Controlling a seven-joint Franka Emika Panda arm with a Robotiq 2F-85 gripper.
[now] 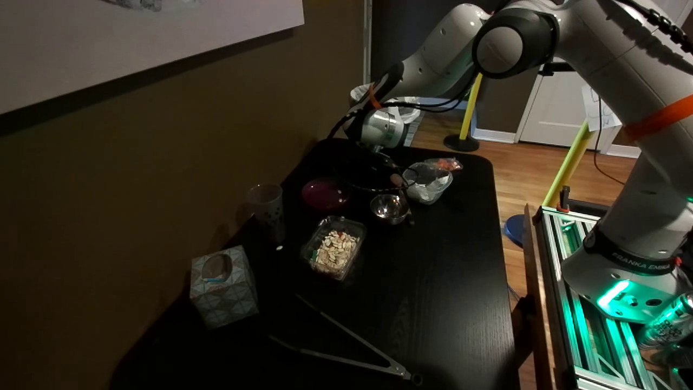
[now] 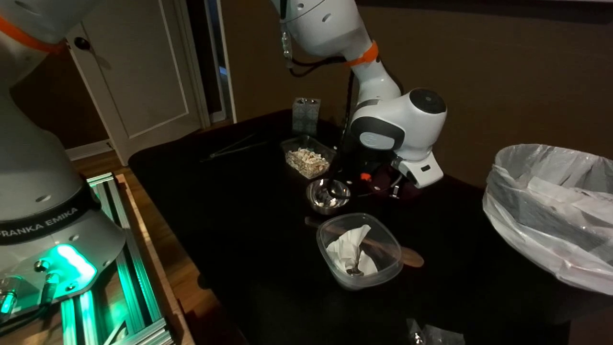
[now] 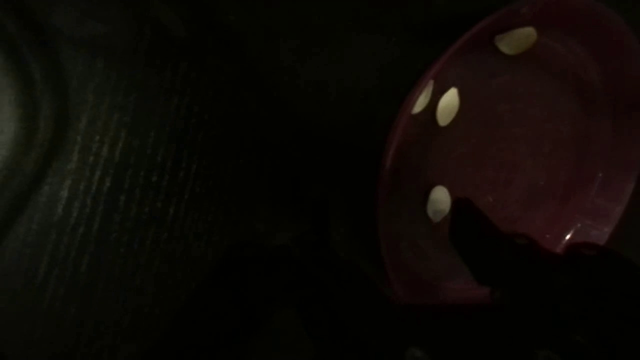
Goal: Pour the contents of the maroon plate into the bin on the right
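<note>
Maroon plate [image 3: 530,145] on the black tabletop [image 1: 449,260], four pale seeds [image 3: 447,106] visible along one side. In the wrist view, one of the fingers [image 3: 477,245] overlaps the plate's interior, its tip appearing just beside one seed. The fingers are spread. A metal bowl [image 1: 390,216] lies near the plate; the lined bin [image 2: 536,230] stands well apart from it.

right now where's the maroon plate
In an exterior view, the maroon plate shows just left of the picture's centre, between the tall cup on its left and the metal bowl on its right.
</note>
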